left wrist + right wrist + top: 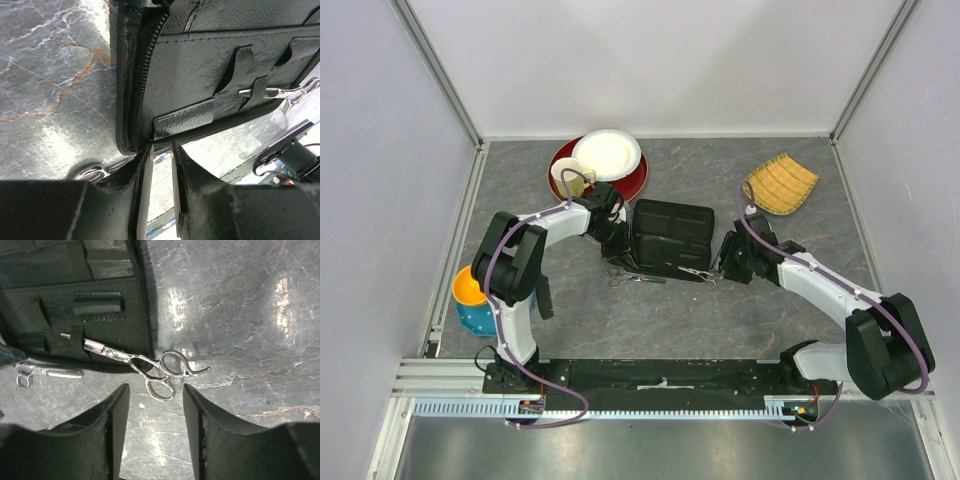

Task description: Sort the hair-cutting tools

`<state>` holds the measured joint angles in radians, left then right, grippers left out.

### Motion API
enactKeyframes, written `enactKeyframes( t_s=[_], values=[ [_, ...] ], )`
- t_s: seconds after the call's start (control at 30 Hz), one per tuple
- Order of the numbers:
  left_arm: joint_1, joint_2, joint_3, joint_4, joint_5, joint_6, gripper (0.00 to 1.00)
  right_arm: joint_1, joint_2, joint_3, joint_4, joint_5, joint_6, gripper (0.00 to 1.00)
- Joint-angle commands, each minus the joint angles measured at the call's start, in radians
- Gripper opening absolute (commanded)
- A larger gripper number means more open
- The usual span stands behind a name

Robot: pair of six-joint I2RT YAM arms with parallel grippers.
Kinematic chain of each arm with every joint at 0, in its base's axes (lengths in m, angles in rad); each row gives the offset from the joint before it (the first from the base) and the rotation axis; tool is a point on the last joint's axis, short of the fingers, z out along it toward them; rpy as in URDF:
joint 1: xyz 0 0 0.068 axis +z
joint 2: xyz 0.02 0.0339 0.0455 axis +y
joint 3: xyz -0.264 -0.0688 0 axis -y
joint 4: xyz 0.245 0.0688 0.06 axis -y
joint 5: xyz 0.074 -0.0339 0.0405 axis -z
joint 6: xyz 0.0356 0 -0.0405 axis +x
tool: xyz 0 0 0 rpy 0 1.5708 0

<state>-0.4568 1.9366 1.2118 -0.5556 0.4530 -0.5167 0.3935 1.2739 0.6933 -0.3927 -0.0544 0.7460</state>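
The black case (670, 238) lies open mid-table. One pair of silver scissors (150, 371) has its blades tucked under a case strap and its ring handles on the table; it also shows in the top view (698, 272). My right gripper (156, 390) is open and empty, just short of those rings. A second pair of scissors (623, 279) lies at the case's near left; it also shows in the right wrist view (50, 372). My left gripper (162, 146) is narrowly closed, its tips pinching the case's corner edge (135, 135). I cannot make out the combs.
A red plate (635, 185) with a white plate (607, 153) and a cup (567, 178) stands at the back. A yellow woven tray (781, 184) lies back right. An orange bowl (467, 287) on a blue object sits at the left edge.
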Motion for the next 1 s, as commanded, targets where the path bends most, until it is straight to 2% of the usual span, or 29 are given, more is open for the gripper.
enactKeyframes(
  t_s=[0.0, 0.07, 0.2, 0.57, 0.97],
  values=[
    [-0.019, 0.088, -0.052, -0.021, -0.175, 0.058, 0.30, 0.027, 0.053, 0.044, -0.038, 0.099, 0.151, 0.50],
    [-0.019, 0.091, -0.052, -0.023, -0.174, 0.055, 0.30, 0.036, 0.061, 0.043, -0.046, 0.135, 0.203, 0.45],
    [-0.019, 0.094, -0.047, -0.021, -0.174, 0.053, 0.30, 0.053, 0.056, 0.031, -0.054, 0.194, 0.265, 0.40],
    [-0.019, 0.096, -0.043, -0.021, -0.177, 0.053, 0.30, 0.061, 0.134, 0.009, 0.009, 0.226, 0.365, 0.38],
    [-0.019, 0.102, -0.044, -0.023, -0.175, 0.053, 0.30, 0.077, 0.209, 0.066, -0.021, 0.222, 0.371, 0.35]
  ],
)
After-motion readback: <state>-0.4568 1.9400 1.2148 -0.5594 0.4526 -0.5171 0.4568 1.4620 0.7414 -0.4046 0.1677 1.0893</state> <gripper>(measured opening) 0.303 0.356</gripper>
